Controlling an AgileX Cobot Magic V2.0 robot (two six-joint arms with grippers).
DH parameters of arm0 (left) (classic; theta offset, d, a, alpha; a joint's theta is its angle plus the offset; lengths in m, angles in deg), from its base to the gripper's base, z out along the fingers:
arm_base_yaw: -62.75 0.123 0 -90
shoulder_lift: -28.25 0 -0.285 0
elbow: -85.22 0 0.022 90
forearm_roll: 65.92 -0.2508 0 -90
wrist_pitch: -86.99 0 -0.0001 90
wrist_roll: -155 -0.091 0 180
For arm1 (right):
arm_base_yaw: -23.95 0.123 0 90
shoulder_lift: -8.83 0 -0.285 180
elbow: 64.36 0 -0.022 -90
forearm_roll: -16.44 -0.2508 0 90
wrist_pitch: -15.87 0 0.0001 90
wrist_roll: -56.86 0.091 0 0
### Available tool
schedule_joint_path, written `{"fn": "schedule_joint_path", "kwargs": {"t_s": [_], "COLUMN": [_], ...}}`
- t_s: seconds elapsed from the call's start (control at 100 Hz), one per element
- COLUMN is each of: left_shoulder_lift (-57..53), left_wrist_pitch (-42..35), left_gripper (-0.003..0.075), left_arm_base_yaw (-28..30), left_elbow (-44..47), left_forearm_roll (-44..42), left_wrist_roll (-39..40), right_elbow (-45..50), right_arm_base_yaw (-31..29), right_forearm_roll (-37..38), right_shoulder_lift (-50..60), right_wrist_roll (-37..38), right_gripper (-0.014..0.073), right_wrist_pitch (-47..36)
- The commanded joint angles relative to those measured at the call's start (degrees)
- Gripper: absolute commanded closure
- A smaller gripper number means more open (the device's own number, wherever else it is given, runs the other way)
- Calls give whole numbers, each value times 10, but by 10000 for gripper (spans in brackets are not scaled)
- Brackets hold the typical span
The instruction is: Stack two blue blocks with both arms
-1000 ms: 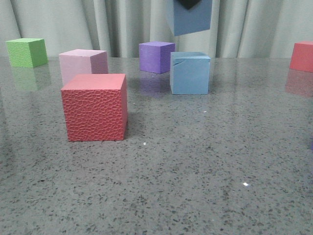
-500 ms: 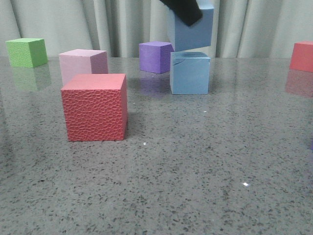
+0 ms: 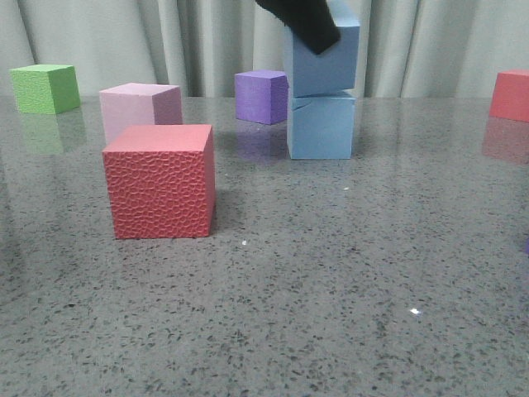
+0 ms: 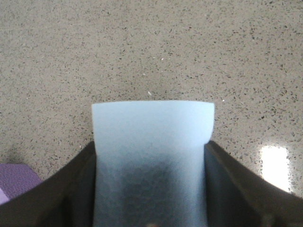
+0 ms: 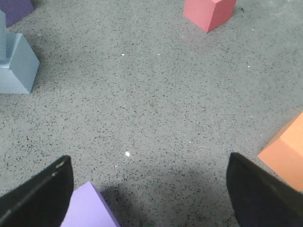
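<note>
1. Left gripper (image 4: 150, 189) is closed on the top blue block (image 3: 324, 59); in the left wrist view both dark fingers (image 4: 61, 189) press the block's sides, so the jaws are only as far apart as the block is wide.
2. Front view: the gripper shows as a black shape over the block's upper left corner, entering from the top edge.
3. Top blue block sits on the bottom blue block (image 3: 321, 126), faces touching, slightly tilted and offset a bit to the right.
4. Bottom blue block stands on the table (image 3: 331, 289), with a small crack near its upper left edge.
5. Right gripper (image 5: 151, 189) is wide open and holds nothing; it hangs over the table with a purple and an orange block near it, well apart from the stack, which shows at the edge of its view (image 5: 14, 56).
6. Left to right, front view: green cube (image 3: 45, 88), pink cube (image 3: 140, 107), red cube (image 3: 161, 180) nearest the camera, purple cube (image 3: 261, 95) behind the stack, another red cube (image 3: 510, 94) at far right.
7. Versus 1.0 s ago: the held block was up high, clear of the bottom one; 0.5 s ago it was just above it, tilted; now it rests on it.
</note>
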Motion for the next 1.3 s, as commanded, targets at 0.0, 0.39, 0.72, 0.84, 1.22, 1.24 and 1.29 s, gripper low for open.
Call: {"fn": "schedule_joint_path", "kwargs": {"t_s": [0.0,0.39,0.72,0.84,1.22,1.24,1.29], "left_shoulder_lift": [-35,-35,-35,-35,-35,-35,-35], "left_wrist_pitch": [-13,-7,-18,-19,-19,-19,-21], "left_gripper": [533,533,533,533,533,533,533], "left_arm_base_yaw": [1,1,1,1,1,1,1], "left_elbow": [-17,-17,-17,-17,-17,-17,-17], "left_forearm_roll": [26,29,35,35,31,30,30], "left_wrist_roll": [-7,-47,-64,-64,-65,-65,-65], "right_elbow": [-14,-14,-14,-14,-14,-14,-14], "right_arm_base_yaw": [-3,-3,-3,-3,-3,-3,-3], "right_forearm_roll": [6,6,6,6,6,6,6], "right_shoulder_lift": [6,6,6,6,6,6,6], "right_wrist_roll": [-2,-2,-2,-2,-2,-2,-2], "right_gripper": [-52,-52,-52,-52,-52,-52,-52], "right_wrist_pitch": [-40,-40,-40,-40,-40,-40,-40]}}
